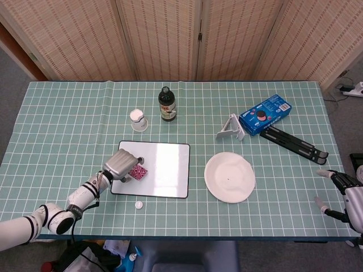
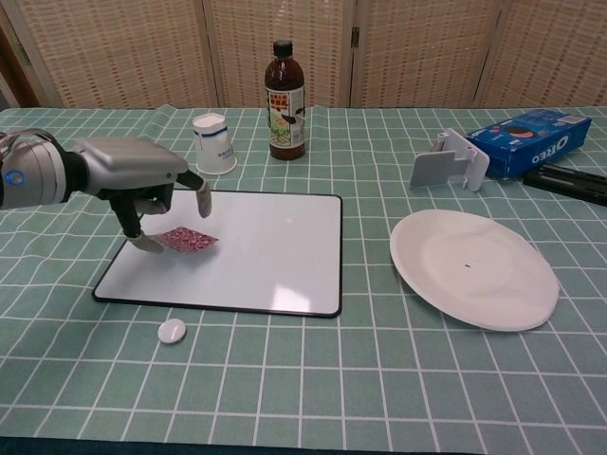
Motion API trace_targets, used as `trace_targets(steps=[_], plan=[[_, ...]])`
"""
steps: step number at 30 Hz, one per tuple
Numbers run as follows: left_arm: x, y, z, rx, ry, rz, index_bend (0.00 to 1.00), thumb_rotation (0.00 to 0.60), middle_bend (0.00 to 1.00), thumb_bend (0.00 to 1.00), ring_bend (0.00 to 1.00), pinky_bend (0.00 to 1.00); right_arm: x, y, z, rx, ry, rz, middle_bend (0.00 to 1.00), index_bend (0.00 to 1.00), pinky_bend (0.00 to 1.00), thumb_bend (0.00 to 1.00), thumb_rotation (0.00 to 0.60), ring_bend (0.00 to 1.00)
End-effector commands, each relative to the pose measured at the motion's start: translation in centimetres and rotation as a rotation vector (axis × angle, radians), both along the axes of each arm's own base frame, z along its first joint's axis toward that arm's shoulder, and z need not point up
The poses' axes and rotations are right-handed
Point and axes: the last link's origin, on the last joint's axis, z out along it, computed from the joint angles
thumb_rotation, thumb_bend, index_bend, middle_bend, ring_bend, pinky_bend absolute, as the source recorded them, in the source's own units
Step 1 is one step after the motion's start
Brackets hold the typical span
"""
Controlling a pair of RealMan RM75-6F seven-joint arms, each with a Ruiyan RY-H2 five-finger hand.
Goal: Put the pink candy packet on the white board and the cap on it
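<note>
The pink candy packet (image 1: 138,171) (image 2: 185,240) is tilted just above the left part of the white board (image 1: 164,175) (image 2: 270,261). My left hand (image 1: 121,164) (image 2: 140,175) hovers over the board's left edge. Its thumb tip is at the packet's left end, and its other fingers are raised off the packet. The small white cap (image 1: 138,204) (image 2: 172,330) sits on the tablecloth just in front of the board's near left corner. My right hand (image 1: 346,195) hangs with fingers spread and empty at the table's near right corner, seen only in the head view.
Behind the board stand an upturned paper cup (image 1: 138,120) (image 2: 214,143) and a brown bottle (image 1: 166,104) (image 2: 285,100). To the right are a white plate (image 1: 229,177) (image 2: 474,268), a white stand (image 1: 231,128) (image 2: 449,162), a blue Oreo box (image 1: 265,113) (image 2: 526,140) and a black folding stand (image 1: 295,143).
</note>
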Motion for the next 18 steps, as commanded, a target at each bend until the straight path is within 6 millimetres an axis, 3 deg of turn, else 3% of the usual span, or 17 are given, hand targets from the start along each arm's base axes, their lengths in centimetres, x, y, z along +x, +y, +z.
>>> trace_targets(steps=[1,18], plan=[[-0.1,-0.3,0.3,0.001,0.003,-0.007,0.28,0.6,0.95,0.19,0.95,1.0,0.1,0.0,0.0,0.0,-0.001,0.003,0.3,0.26,0.38,0.24,0.6,0.3],[-1.4,-6.0,3.5,-0.092,-0.028,-0.192,0.35,0.6,0.95,0.19,0.95,1.0,0.4,-0.3,-0.3,0.012,-0.002,0.018,0.3,0.26,0.38,0.24,0.6,0.3]])
